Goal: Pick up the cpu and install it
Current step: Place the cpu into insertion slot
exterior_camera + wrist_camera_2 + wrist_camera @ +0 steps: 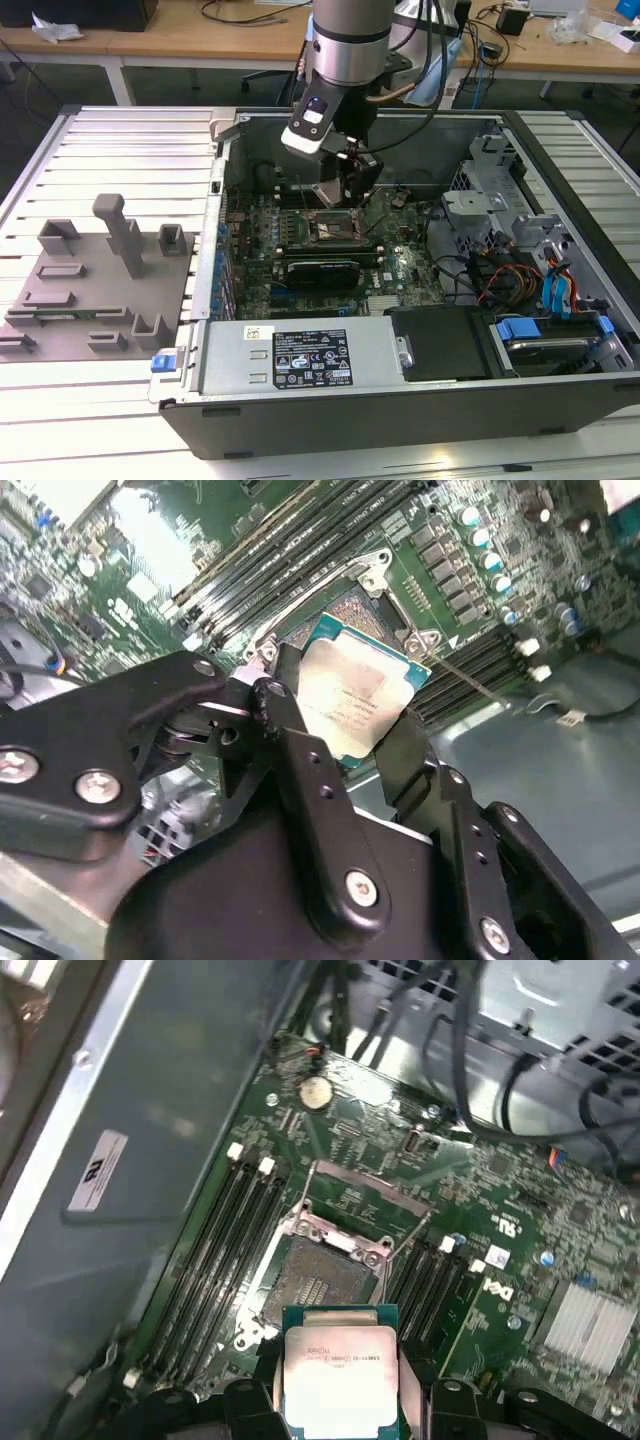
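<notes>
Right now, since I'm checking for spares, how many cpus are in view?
1. The cpu is held in the gripper, over the open socket of the motherboard. Others may be hidden.

Silvery cpu point(340, 1375); green motherboard point(500, 1190).

Robotics lab or test workshop: an industrial robot arm point(350, 40) reaches over a slotted aluminium table point(120, 140), which carries a grey fixture plate point(100, 290) of moulded blocks and an opened computer case point(400, 400). Behind stand wooden desks point(200, 40) strewn with cables point(240, 12) and small electronics — working bench space.
</notes>
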Motion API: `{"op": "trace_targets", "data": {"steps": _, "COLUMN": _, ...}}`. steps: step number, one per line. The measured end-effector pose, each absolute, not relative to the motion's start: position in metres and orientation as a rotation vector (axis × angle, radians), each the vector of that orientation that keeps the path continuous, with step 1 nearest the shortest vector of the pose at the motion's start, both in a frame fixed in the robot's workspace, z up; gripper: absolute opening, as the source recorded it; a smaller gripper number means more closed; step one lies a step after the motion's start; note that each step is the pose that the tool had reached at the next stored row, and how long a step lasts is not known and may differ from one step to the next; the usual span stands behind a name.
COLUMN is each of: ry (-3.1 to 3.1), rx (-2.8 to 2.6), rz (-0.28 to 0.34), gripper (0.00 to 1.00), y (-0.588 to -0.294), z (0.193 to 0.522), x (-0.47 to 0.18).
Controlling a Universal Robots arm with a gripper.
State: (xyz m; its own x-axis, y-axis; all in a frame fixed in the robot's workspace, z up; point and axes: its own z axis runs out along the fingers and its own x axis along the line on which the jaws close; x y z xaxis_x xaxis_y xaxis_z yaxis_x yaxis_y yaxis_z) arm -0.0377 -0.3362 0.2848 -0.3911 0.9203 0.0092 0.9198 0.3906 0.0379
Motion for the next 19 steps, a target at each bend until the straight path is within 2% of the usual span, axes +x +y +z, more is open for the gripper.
{"op": "trace_targets", "data": {"steps": 19, "ry": 2.208, "rx": 2.206, "rz": 0.052, "gripper": 0.55, "y": -0.3362, "z": 0.2835, "x": -0.0378}}
